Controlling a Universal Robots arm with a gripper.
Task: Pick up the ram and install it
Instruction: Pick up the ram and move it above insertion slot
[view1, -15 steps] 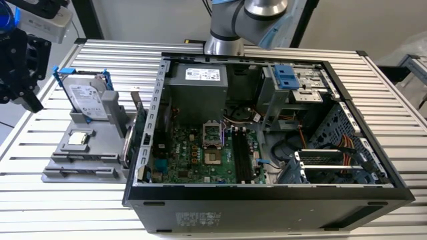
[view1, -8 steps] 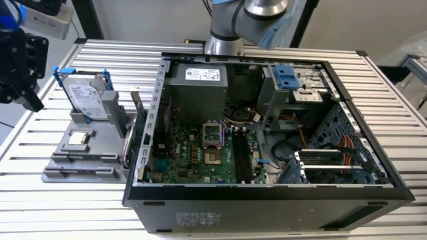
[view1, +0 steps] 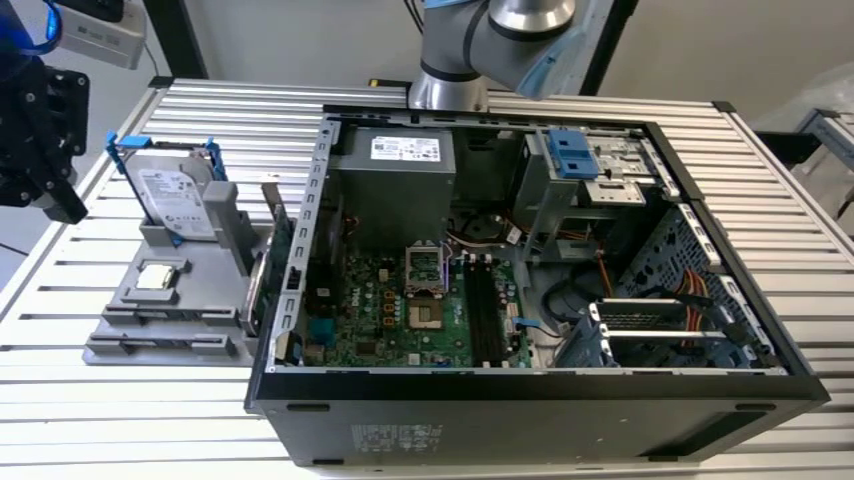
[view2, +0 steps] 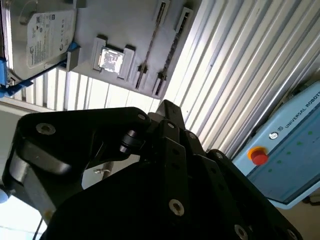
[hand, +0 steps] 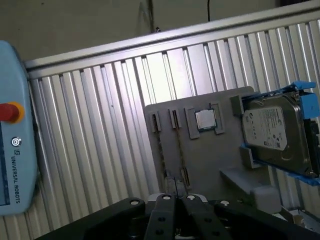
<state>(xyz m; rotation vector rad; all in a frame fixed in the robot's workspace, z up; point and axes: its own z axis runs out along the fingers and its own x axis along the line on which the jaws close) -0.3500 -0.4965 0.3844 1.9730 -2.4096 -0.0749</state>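
Gripper (view1: 56, 200): hangs above the slatted aluminium table (view1: 134, 420), off the exterior view's left side of the grey fixture (view1: 147, 345). It touches nothing. In the first wrist view the fingertips (hand: 167, 202) sit pressed together with nothing between them.

Ram (hand: 162, 155): stands on its long edge in a slot of the fixture and appears edge-on as a thin speckled line. It is not in the computer and is well apart from the gripper. A second thin line (hand: 181, 147) runs parallel, just beside it in the neighbouring slot. Cannot tell whether that is another stick.

Same fixture:
- The processor chip (view1: 158, 277) lies flat in its square pocket, near the slots.
- The hard drive (view1: 174, 195) with blue rails stands upright at the far end.

Computer case (view1: 534, 410): lies on its side, open, immediately at the exterior view's right of the fixture.
- The green motherboard (view1: 387, 310) faces up.
- The processor socket (view1: 424, 270) is near its middle.
- Long black memory slots (view1: 483, 310) run alongside the socket.

The arm's base (view1: 454, 60) stands behind the case.

A pale-blue teach pendant (hand: 10, 150) with a red button (hand: 9, 111) lies by the table edge, seen in both wrist views.
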